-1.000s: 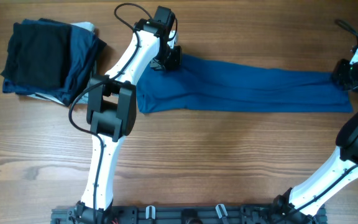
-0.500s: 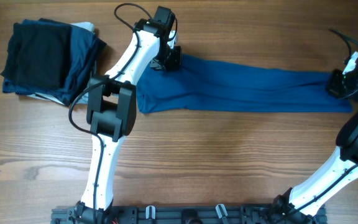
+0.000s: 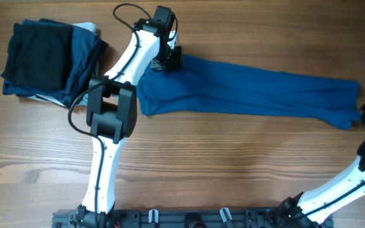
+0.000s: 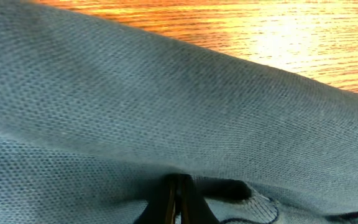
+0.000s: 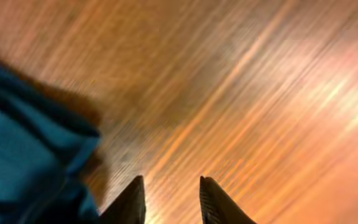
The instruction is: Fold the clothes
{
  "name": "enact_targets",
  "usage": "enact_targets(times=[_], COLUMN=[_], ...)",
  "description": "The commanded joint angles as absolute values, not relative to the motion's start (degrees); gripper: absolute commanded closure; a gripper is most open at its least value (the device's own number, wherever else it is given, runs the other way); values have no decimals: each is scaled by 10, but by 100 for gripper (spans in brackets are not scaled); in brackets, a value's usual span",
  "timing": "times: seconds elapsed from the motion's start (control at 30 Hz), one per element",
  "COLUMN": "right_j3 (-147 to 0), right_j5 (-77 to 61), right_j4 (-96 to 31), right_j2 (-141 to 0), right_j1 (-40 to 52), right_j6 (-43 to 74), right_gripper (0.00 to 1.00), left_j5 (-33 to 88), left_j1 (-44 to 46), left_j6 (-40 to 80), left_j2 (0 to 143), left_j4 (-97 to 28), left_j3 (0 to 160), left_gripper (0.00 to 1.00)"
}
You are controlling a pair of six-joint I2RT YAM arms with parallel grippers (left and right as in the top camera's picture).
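Right gripper (image 5: 171, 183), at the 3 o'clock edge of the table (image 3: 233, 164), stands with jaws apart over bare wood, grasping nothing. The rumpled end of the polo shirt (image 3: 252, 92) lies just beside it at 9 o'clock, and the blue fabric stretches from there in a long band toward 11 o'clock. At that far end the left gripper (image 3: 170, 61) is clenched on the fabric. Folded dark garments (image 3: 43, 57) sit stacked at 10 o'clock, apart from it
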State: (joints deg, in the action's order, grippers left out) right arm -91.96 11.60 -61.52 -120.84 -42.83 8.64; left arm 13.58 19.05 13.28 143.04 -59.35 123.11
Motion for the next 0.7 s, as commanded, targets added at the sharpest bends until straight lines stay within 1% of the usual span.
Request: enact_targets(times=[0.0, 0.03, 0.1, 0.17, 0.2, 0.3, 0.37, 0.43, 0.47, 0.5, 0.53, 0.6, 0.63, 0.67], right_j3=[-950, -950, -950, -950, -950, -918, -889, -852, -841, -834, -833, -832, -832, -832], right_j5=[-107, -125, -212, -191, -199, -221, -234, -237, -247, -255, -256, -254, -256, -259], right_j4=[-619, -617, -615, -627, -631, -604, -570, -506, -482, -461, -451, -432, -431, -433], right_j2=[-1166, -1146, -1085, -1049, -1042, -1052, -1067, -1100, -1116, -1133, -1146, -1174, -1183, -1190], right_j1=[-418, -407, -362, -325, -306, -226, -178, -120, -99, -79, -67, -41, -35, -30], right_j6=[-12, -34, -105, -105, -103, -125, -153, -186, -212, -240, -260, -272, -272, -270], right_gripper=[53, 52, 53, 55, 60, 71, 72, 72, 72, 71, 72, 72, 74, 79], left_j5=[108, 108, 108, 108, 108, 108, 108, 108, 108, 108, 109, 109, 109, 108], left_j1=[173, 173, 173, 173, 173, 170, 167, 165, 165, 166, 166, 166, 166, 166], left_j6=[139, 139, 139, 139, 139, 141, 158, 159, 159, 159, 159, 159, 159, 159], left_j2=[1453, 1452, 1449, 1444, 1442, 1441, 1441, 1441, 1441, 1441, 1441, 1440, 1437, 1434], left_j4=[-598, -600, -601, -600, -600, -592, -585, -583, -583, -583, -585, -590, -594, -596], left_j3=[1230, 1230, 1230, 1230, 1230, 1230, 1230, 1230, 1230, 1230, 1230, 1230, 1230, 1230], left_gripper=[94, 94, 94, 94, 94, 91, 93, 93, 90, 85, 77, 76, 71, 66])
